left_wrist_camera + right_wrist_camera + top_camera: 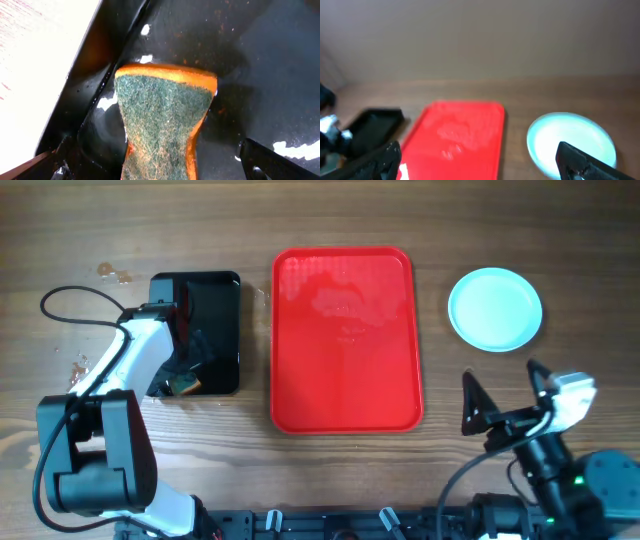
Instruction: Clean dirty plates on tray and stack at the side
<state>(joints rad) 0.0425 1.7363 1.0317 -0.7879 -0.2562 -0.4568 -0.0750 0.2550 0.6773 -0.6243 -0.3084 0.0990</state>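
The red tray [345, 340] lies mid-table with nothing on it but wet smears; it also shows in the right wrist view [460, 135]. A pale-blue plate [495, 310] sits on the table right of the tray, clean on top [570, 140]; I cannot tell whether others lie under it. My left gripper [180, 380] is open over the black tray's near end, its fingers [155, 162] apart on either side of a green-and-orange sponge [162, 115] without touching it. My right gripper [502, 380] is open and empty, near the plate's front [480, 160].
The smaller black tray [205, 330] lies left of the red tray, wet and speckled inside [260, 60]. Small stains mark the wood at the far left [112, 273]. A black cable [60, 305] loops by the left arm.
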